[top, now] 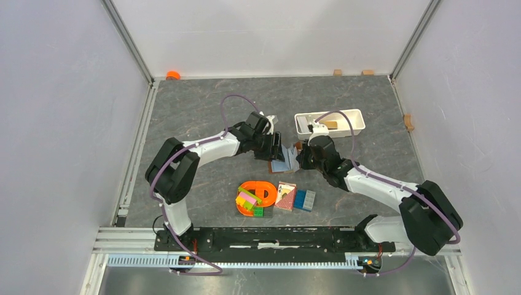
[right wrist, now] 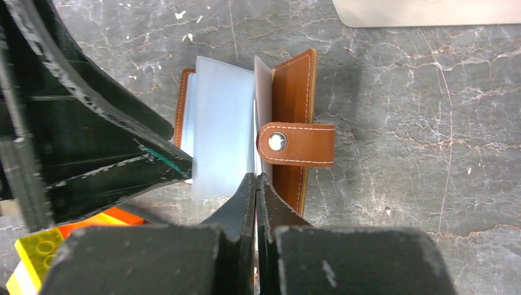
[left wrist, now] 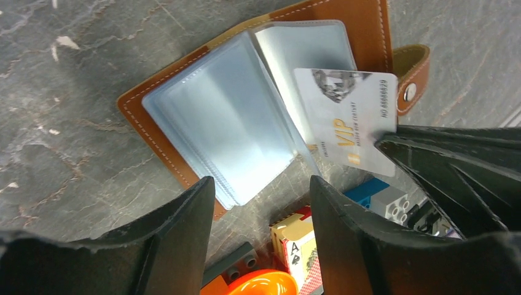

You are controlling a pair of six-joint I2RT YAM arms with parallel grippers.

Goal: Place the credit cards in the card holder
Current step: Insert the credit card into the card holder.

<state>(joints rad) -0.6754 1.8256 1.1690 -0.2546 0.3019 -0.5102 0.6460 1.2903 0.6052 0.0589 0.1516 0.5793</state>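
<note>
Open card holder (left wrist: 215, 123) — VIP card (left wrist: 347, 117) above

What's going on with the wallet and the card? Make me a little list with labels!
card holder: open on the table, clear sleeves showing
credit card: pale, says VIP, tilted over the sleeves
right end effector: shut on the credit card
left end effector: open, empty, above the card holder
nearby: red playing-card pack

The top external view looks steeply down from behind the arm bases (top: 270, 241), far above the open brown leather-look card holder (top: 281, 163). Both wrist views hover close over that holder from opposite sides, sharing its clear plastic sleeves (left wrist: 227, 123).
</note>
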